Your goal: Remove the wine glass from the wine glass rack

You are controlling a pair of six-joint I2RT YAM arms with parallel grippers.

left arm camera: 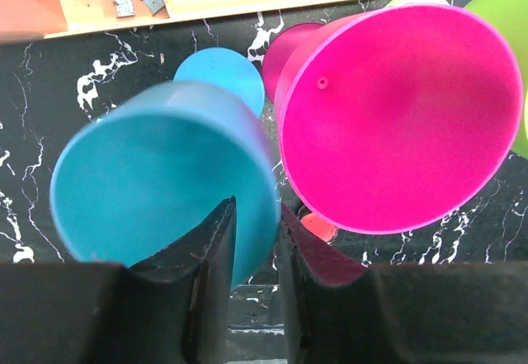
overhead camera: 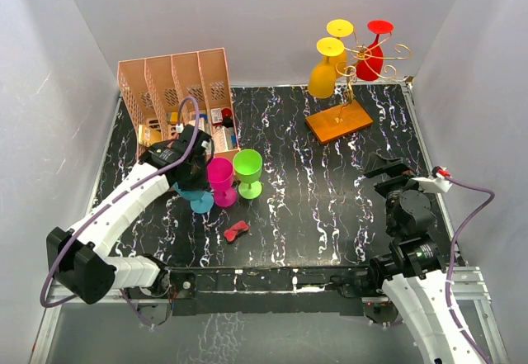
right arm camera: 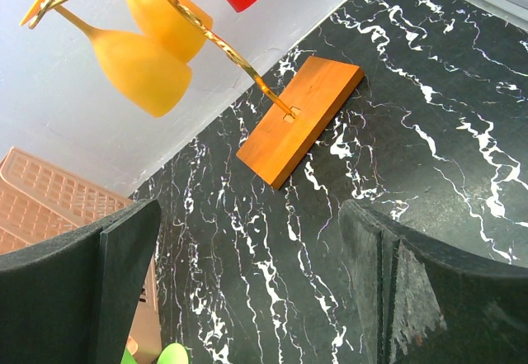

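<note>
The gold wire wine glass rack (overhead camera: pixel 338 123), its yellow plastic wine glass (overhead camera: pixel 322 78) hanging bowl-down, stands far-left of the nearer, wide-spread right gripper (right arm camera: pixel 247 240).

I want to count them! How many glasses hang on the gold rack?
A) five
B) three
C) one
B: two yellow glasses and one red glass hang upside down from the rack.
</note>
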